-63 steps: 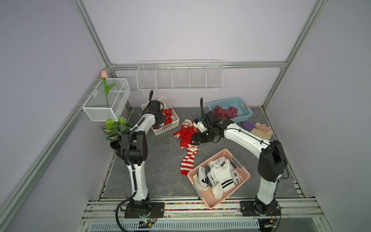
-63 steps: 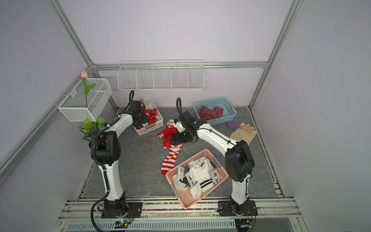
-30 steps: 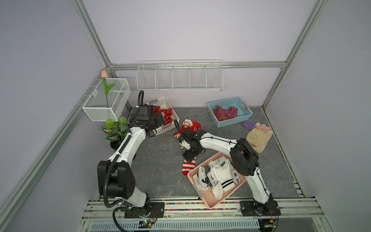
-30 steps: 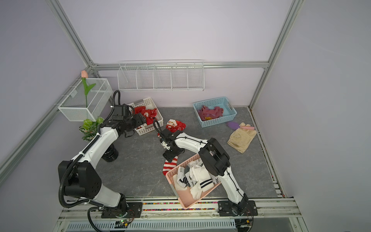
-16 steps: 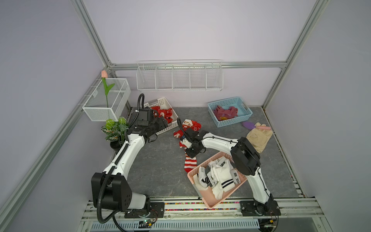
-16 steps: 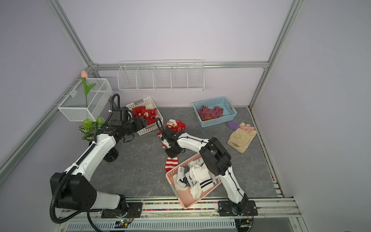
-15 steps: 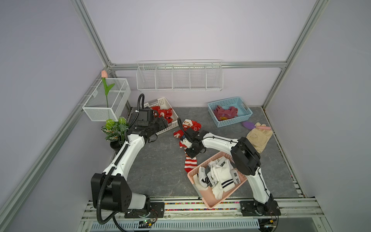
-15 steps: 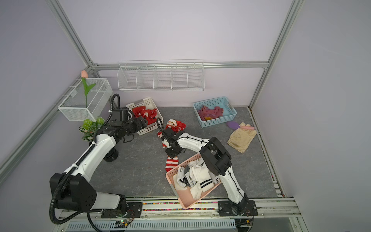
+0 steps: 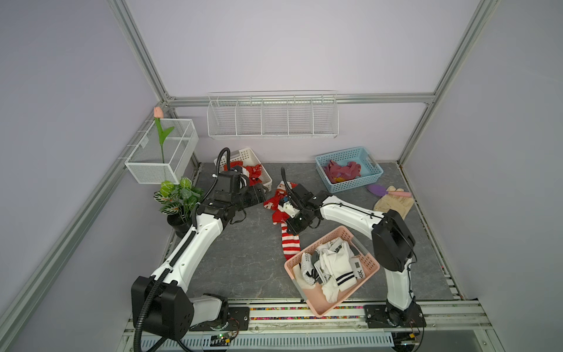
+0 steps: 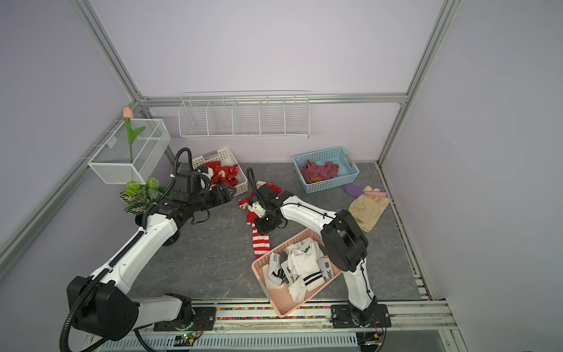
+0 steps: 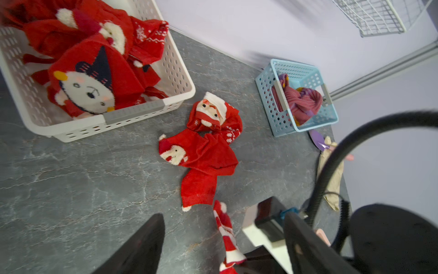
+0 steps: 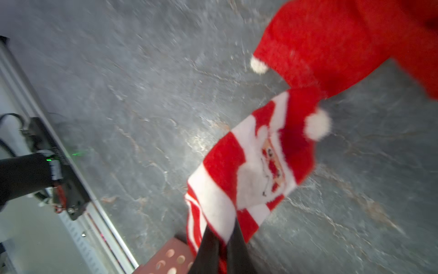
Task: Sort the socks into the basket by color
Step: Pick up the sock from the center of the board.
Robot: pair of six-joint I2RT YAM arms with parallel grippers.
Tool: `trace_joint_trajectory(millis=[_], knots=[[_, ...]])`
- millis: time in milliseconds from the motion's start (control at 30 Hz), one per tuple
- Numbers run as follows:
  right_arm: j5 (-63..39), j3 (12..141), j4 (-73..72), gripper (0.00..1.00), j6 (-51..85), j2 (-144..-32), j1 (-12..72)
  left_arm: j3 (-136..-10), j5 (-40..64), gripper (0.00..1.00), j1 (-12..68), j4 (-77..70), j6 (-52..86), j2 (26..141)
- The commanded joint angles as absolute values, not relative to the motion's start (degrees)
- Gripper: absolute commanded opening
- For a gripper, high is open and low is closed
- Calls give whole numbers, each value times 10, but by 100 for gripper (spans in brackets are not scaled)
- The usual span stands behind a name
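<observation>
My right gripper [image 12: 222,239] is shut on the cuff end of a red-and-white striped Santa sock [image 12: 256,166], which trails on the grey floor in both top views [image 9: 291,243] [image 10: 262,240]. A pile of red socks [image 9: 278,201] [image 11: 206,151] lies just behind it. My left gripper [image 9: 259,193] [image 11: 222,214] hangs open and holds nothing, by the front corner of the white basket [image 9: 265,179] [image 11: 132,113] of red socks. The blue basket [image 9: 350,183] holds purple-maroon socks. The pink basket [image 9: 323,304] holds white socks [image 9: 332,268].
Beige gloves [image 9: 393,202] and a purple brush [image 9: 376,189] lie at the right wall. A potted plant [image 9: 179,198] stands at the left behind my left arm. A wire basket [image 9: 161,152] and a wire shelf [image 9: 271,119] hang on the walls.
My right gripper has shut on the striped sock and raised its end. My left gripper has drawn back from over the white basket to its front corner.
</observation>
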State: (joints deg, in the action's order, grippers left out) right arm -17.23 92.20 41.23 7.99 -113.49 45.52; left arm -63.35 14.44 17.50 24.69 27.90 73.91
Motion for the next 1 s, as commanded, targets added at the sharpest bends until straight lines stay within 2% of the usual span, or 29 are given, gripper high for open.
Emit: trace_joint_trajectory(millis=[0, 233, 433, 733, 867, 900, 967], knots=[[-243, 923, 421, 7, 87, -1088, 444, -620, 186, 78, 184, 203, 262, 716], [-369, 893, 351, 7, 117, -1032, 413, -586, 276, 80, 219, 115, 264, 706], [-458, 867, 291, 7, 147, -1001, 387, -547, 334, 86, 230, 42, 285, 695], [-550, 801, 141, 7, 249, -957, 335, -499, 400, 90, 232, -15, 320, 673], [-576, 782, 72, 7, 302, -954, 323, -483, 401, 94, 238, -23, 328, 661], [-581, 779, 54, 7, 316, -956, 320, -482, 402, 100, 241, -27, 330, 660], [-593, 773, 16, 7, 347, -958, 316, -481, 403, 99, 248, -29, 332, 664]])
